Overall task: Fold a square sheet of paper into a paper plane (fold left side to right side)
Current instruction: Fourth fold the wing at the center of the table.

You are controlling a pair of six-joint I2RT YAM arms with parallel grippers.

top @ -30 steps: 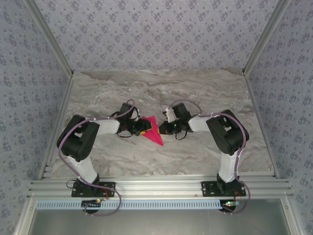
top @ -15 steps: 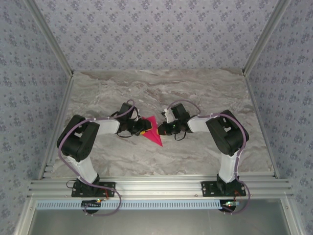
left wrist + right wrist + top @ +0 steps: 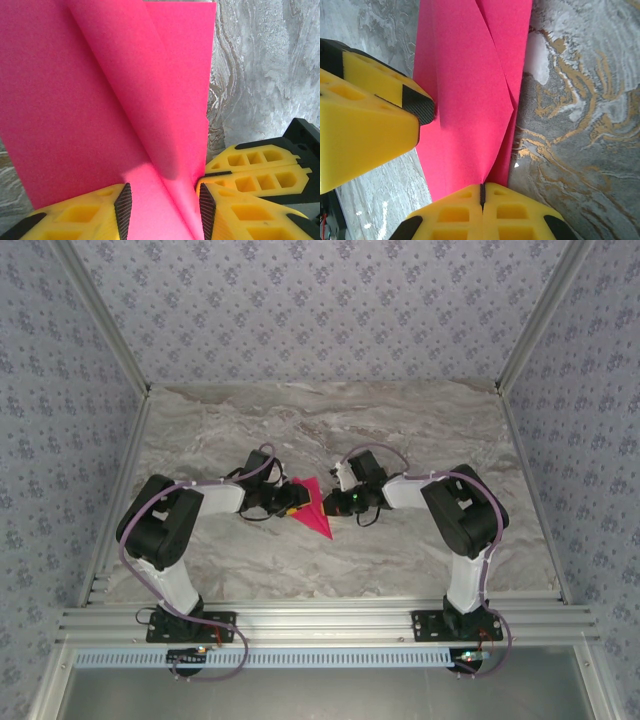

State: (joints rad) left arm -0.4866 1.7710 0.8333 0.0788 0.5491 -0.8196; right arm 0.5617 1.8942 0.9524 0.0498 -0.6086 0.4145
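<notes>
One pink paper plane (image 3: 313, 508) lies half-folded at the middle of the table (image 3: 420, 430), my right pincer (image 3: 481, 194) clenched on its edge, I judge to anchor it, while my left pincer (image 3: 164, 209), released, straddles its raised flap to fold it rightward.

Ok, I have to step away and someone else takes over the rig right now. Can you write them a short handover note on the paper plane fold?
Left gripper: open, fingers astride the pink paper, which passes between the pads.
Right gripper: shut on the paper where a flap comes to a point.
Paper: on the table between the two grippers, already a pointed, dart-like shape.
Done: the diagonal creases are in.
Left: the left-to-right fold looks unfinished. One layer seems to stand up from the rest and is not pressed flat.
</notes>
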